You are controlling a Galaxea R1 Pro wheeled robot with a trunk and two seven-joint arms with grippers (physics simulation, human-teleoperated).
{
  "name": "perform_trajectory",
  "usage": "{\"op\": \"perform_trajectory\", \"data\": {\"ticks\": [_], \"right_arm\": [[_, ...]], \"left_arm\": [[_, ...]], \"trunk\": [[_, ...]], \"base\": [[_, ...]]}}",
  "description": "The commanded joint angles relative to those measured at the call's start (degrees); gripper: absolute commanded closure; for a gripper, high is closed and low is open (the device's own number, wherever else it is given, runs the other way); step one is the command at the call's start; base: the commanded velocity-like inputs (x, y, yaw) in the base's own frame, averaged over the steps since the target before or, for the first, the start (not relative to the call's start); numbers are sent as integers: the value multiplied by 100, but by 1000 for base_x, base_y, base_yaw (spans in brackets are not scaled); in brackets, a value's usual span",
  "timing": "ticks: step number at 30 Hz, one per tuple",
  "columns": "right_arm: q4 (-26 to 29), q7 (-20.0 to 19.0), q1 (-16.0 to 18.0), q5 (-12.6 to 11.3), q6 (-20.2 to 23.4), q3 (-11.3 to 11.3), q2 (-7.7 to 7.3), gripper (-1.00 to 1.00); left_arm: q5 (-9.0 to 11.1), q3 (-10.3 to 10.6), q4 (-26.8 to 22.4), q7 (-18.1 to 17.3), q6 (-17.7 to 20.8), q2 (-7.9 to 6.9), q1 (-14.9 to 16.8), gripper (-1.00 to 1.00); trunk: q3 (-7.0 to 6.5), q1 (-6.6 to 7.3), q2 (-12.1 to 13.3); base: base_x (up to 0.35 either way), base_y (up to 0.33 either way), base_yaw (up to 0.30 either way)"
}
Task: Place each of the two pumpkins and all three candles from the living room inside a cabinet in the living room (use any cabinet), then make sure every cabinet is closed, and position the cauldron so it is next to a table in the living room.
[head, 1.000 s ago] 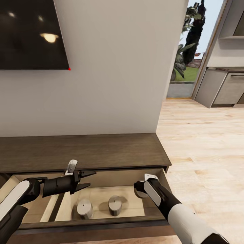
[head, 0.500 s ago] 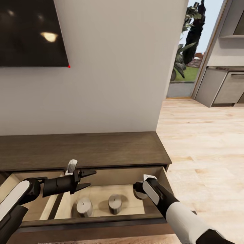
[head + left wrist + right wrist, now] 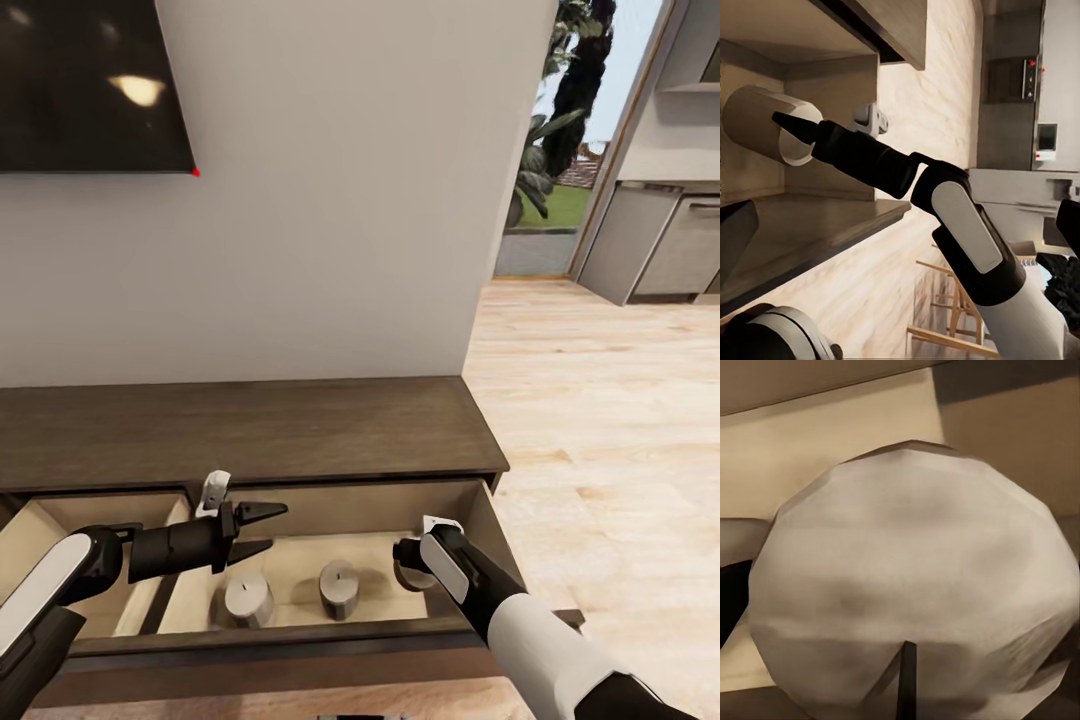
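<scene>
While the right gripper grips a candle inside the cabinet drawer, two candles stand nearby. The left gripper's fingers are spread open. No writing is readable.

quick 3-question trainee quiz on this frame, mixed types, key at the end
1. True or false: the cabinet drawer in front of the robot is shut.
2. How many candles stand free on the drawer floor, apart from the one at the right gripper?
3. The left gripper is: A) open and empty above the drawer, B) shut on a pumpkin, C) resting on the cabinet top.

Key:
1. False: it is pulled out, its pale inside showing.
2. Two: left candle and middle candle, both upright.
3. A. The third candle is held between the right gripper's fingers.
</scene>
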State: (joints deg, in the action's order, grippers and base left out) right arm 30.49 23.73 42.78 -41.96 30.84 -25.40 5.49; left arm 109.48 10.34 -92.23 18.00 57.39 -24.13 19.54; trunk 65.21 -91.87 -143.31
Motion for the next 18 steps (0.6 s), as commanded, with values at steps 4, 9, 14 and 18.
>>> {"op": "perform_trajectory", "data": {"ticks": [4,9,14,18], "right_arm": [[10,60,9,-58,40,-35,24,100],[10,56,7,-53,45,-35,38,100],[10,56,8,-57,45,-35,40,-100],[10,54,8,-50,45,-35,40,-100]], "left_arm": [[64,59,-5,55,0,-4,5,-100],[64,65,-5,55,0,-4,5,-100],[64,71,-5,55,-2,-4,6,-100],[64,68,-5,54,-5,-4,6,-100]], "trunk": [[94,-9,-8],[161,-16,-12],[161,-16,-12],[161,-16,-12]], "base": [[0,0,0],[0,0,0],[0,0,0],[0,0,0]]}}
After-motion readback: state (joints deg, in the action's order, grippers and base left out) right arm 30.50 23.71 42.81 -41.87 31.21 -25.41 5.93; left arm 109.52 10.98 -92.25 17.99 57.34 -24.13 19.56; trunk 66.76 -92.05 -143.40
